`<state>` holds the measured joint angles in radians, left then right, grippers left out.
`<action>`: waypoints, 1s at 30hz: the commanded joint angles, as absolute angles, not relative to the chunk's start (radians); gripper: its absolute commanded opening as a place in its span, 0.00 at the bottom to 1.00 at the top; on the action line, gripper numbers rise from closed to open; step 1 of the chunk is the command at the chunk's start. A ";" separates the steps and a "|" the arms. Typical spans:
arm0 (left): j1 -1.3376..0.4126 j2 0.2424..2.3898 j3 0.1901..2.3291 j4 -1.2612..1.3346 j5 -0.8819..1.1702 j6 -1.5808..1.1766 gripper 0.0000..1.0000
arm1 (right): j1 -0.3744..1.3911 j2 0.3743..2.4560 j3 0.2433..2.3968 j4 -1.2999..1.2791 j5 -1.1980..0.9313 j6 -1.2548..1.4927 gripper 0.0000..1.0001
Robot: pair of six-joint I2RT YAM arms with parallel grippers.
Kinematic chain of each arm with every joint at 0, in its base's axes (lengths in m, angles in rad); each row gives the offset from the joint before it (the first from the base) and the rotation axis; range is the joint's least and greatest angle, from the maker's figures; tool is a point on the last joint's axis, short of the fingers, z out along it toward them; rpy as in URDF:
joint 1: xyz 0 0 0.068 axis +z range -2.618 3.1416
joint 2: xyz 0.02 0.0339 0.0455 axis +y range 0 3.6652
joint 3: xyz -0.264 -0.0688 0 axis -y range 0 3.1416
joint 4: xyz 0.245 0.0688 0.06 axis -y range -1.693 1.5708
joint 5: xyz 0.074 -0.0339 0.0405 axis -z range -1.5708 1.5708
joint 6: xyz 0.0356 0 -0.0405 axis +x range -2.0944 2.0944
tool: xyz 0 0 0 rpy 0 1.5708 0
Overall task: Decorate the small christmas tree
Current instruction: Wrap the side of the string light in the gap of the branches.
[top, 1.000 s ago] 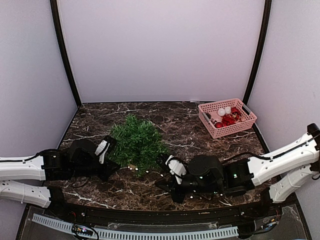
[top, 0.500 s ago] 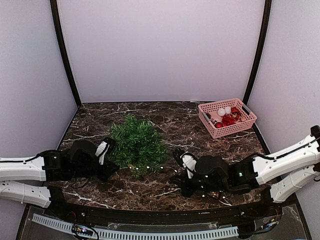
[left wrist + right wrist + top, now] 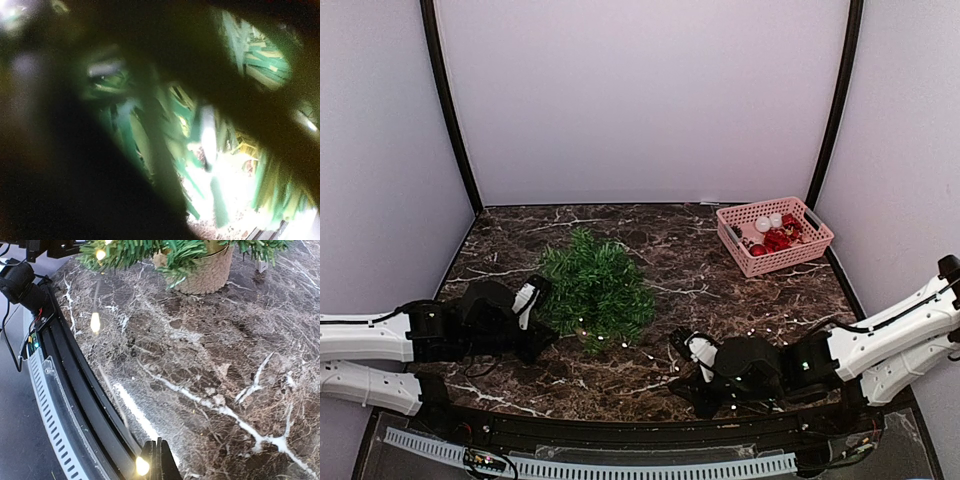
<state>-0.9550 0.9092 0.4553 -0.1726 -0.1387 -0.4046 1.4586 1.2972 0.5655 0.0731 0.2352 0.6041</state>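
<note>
Right gripper (image 3: 157,460) sits low over the marble table (image 3: 225,365), close to its near edge, with the fingers pressed together. 1 lit bulb of the light string (image 3: 95,322) glows right at its fingertips, and a thin wire runs from there up to a 2nd bulb ahead-left. Can't tell if the wire is actually pinched. Black edge rail (image 3: 75,390) runs along the gripper's left.

The small christmas tree (image 3: 595,290) stands ahead of the right gripper, a bit apart. It's upright in a woven pot (image 3: 205,272), with a few lit bulbs on its lower branches.

Left gripper (image 3: 536,290) is at the tree's left side, tips in among the branches. Its wrist view is just blurred green needles. Jaws are closed; can't tell whether they hold a branch.

Pink basket (image 3: 775,235) of red ornaments sits far ahead-right of the right gripper, at the back right corner, well apart from both tools.
</note>
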 commanded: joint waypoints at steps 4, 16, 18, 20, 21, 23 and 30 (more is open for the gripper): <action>-0.946 0.906 0.467 -0.176 -0.157 -0.430 0.35 | 1.488 1.309 0.603 0.091 0.290 0.632 0.00; -0.986 0.663 0.527 -0.233 -0.133 -0.645 0.66 | 1.493 1.365 0.655 0.125 0.343 0.644 0.00; -1.046 0.683 0.518 -0.175 -0.139 -0.704 0.64 | 1.492 1.365 0.656 0.127 0.358 0.650 0.00; -1.137 0.732 0.524 -0.138 -0.187 -0.753 0.63 | 1.492 1.364 0.658 0.126 0.372 0.658 0.00; -1.186 0.775 0.535 -0.130 -0.220 -0.768 0.63 | 1.492 1.364 0.659 0.125 0.379 0.663 0.00; -1.229 0.840 0.545 -0.107 -0.235 -0.822 0.64 | 1.492 1.361 0.661 0.122 0.390 0.668 0.00; -1.246 0.991 0.528 -0.004 -0.225 -0.915 0.70 | 1.492 1.330 0.649 0.126 0.400 0.671 0.00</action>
<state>-1.2404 0.9600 0.5232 -0.0826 -0.2020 -0.8444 1.4841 1.3537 0.6323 0.0834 0.3721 0.6636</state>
